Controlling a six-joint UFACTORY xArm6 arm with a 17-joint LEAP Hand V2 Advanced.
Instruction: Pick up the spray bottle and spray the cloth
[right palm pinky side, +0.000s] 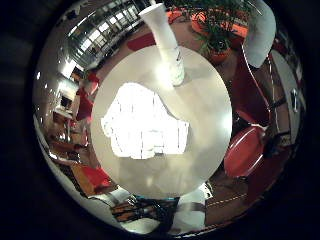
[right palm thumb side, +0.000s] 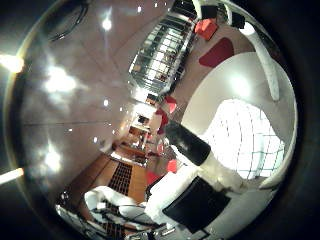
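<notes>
The fingers (right palm thumb side: 187, 145) sat loose and straight at the lower right of the thumb-side frame, holding nothing, so I'd have lowered the hand (right palm thumb side: 195, 200) beside the upright spray bottle (right palm pinky side: 165, 42), just past the cloth (right palm pinky side: 142, 122) on the round table (right palm pinky side: 205, 105), then wrapped its body.

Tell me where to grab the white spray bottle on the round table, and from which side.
Grip the spray bottle around its narrower upper body. It stands upright on the round table, just beside the cloth, so probably come in level from the side away from the cloth, wrapping the hand around it.
</notes>
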